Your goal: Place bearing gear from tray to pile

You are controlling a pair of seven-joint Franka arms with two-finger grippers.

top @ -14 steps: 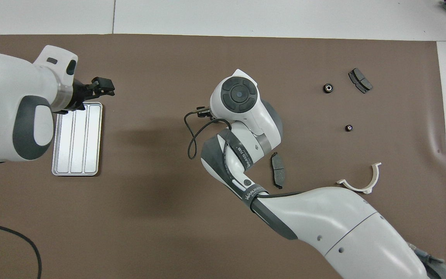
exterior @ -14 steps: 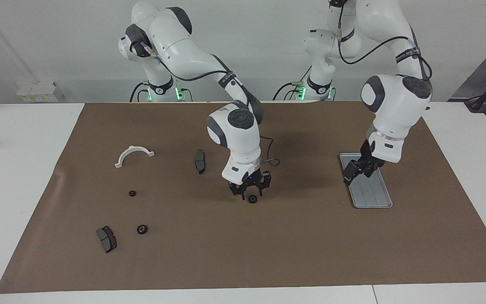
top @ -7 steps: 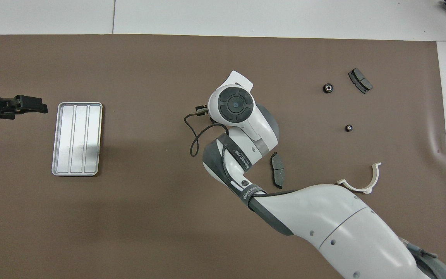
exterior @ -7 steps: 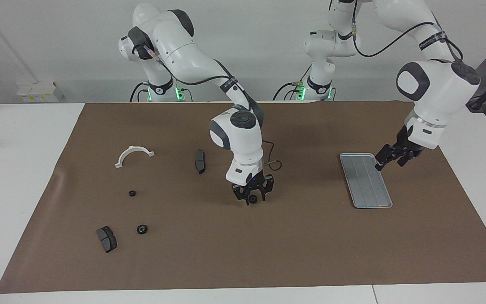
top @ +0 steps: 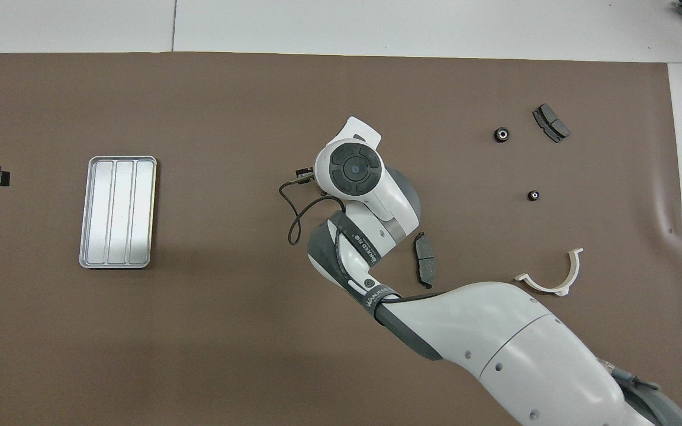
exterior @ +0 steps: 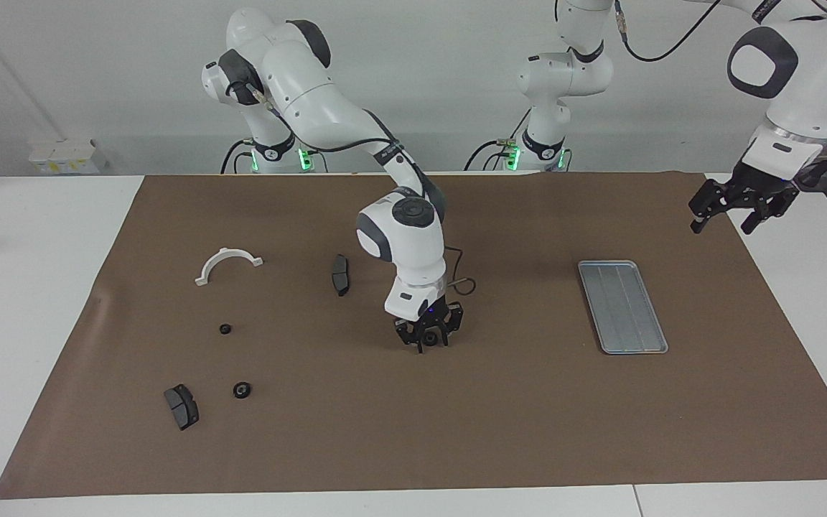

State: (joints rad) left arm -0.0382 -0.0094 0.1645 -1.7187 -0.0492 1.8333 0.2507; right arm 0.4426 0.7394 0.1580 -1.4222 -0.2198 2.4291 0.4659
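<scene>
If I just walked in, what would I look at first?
Probably the right gripper, down at the middle of the brown mat around a small black round gear. Next, the flat silver metal tray toward the left arm's end, with nothing in it, and the left gripper raised over the mat's edge.

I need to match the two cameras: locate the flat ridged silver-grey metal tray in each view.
Facing view: the silver-grey metal tray lies on the brown mat, toward the left arm's end.
Overhead view: the tray lies at that same end.
Shared landmark: the white semicircular bracket, toward the right arm's end.
</scene>
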